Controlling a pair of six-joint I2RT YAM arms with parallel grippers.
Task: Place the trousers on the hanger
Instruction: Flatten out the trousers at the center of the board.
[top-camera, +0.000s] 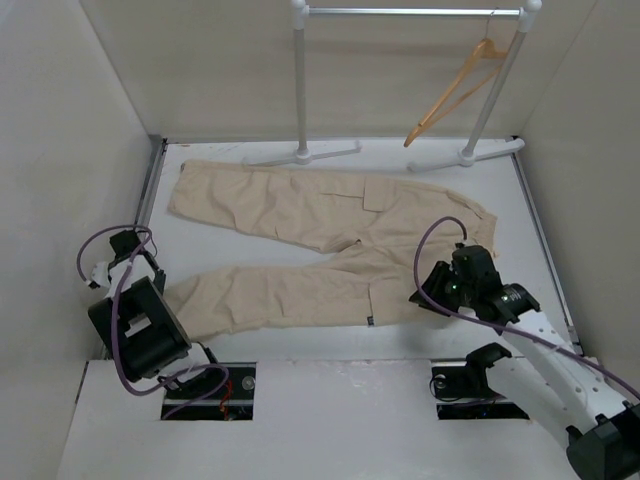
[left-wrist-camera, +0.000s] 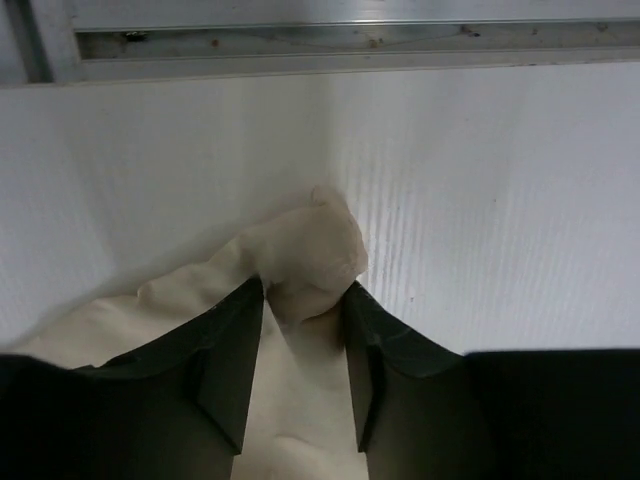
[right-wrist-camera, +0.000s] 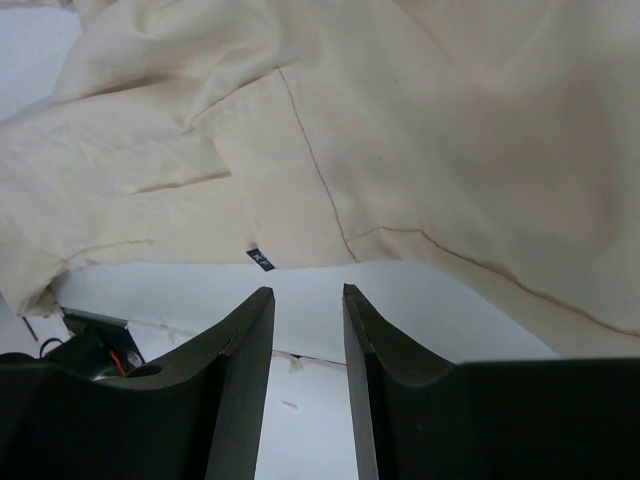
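Note:
The beige trousers (top-camera: 300, 215) lie flat on the white table (top-camera: 330, 345), legs pointing left and waist to the right. The light-orange wooden hanger (top-camera: 455, 85) hangs by its hook from the rail at the back right. My left gripper (top-camera: 160, 292) is at the cuff of the near leg. In the left wrist view it (left-wrist-camera: 305, 290) is closing on a bunched fold of trousers fabric (left-wrist-camera: 310, 250). My right gripper (top-camera: 418, 297) hovers by the near edge of the trousers close to the waist. In the right wrist view it (right-wrist-camera: 306, 295) is open and empty over bare table, just short of the fabric (right-wrist-camera: 400, 120).
The white-and-metal garment rail (top-camera: 300, 80) stands along the back, its feet on the table. Walls close in on the left, right and back. A metal strip (left-wrist-camera: 330, 40) runs along the left wall. A small dark label (right-wrist-camera: 260, 259) marks the trousers' near edge.

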